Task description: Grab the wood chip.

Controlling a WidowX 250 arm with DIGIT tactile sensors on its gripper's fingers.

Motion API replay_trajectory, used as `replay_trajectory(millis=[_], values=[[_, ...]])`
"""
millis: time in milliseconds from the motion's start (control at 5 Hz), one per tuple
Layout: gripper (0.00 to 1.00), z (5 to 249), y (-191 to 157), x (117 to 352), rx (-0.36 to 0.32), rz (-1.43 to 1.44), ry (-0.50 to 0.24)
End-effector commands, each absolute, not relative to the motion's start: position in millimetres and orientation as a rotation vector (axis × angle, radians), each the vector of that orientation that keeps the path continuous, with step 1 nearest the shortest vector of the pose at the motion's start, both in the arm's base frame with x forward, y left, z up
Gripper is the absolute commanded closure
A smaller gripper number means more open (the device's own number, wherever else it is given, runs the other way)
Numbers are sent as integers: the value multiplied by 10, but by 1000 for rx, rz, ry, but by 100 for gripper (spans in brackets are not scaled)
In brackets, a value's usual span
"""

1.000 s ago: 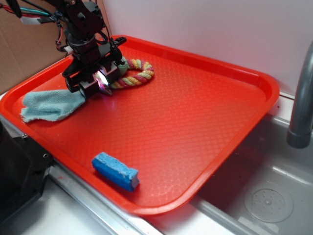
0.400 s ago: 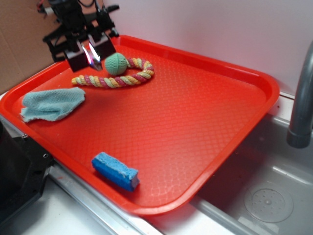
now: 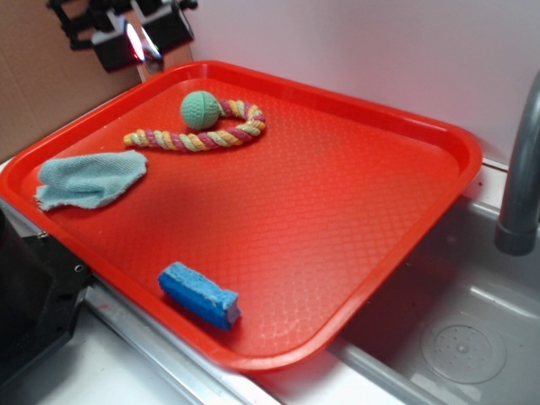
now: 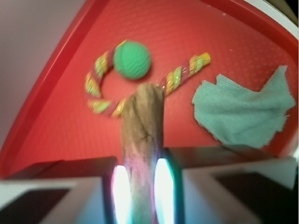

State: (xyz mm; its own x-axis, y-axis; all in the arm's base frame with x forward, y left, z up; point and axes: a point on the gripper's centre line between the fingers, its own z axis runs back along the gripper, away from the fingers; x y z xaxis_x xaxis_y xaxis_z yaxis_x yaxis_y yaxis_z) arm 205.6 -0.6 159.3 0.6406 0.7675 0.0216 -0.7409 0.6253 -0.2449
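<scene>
My claw (image 4: 140,184) grips the wood chip (image 4: 142,140) between lit pads, held high above the tray (image 3: 439,143), over the rope (image 4: 100,88) and cloth (image 4: 243,109). The grab looks done; nothing appears left.

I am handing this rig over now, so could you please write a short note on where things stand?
Gripper: shut on the wood chip, raised above the tray's far left corner.
Left on the tray: rope toy with green ball, teal cloth, blue sponge.
Done: the chip is grabbed and off the tray.
Left: nothing but keeping the hold.
</scene>
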Motion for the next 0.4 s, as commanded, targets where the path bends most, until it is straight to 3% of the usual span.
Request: replay_trajectory(millis=[0,200], values=[[100,2183,-37,1888,-280,567,-110],[100,2235,-78,1876,-282,540,-17]])
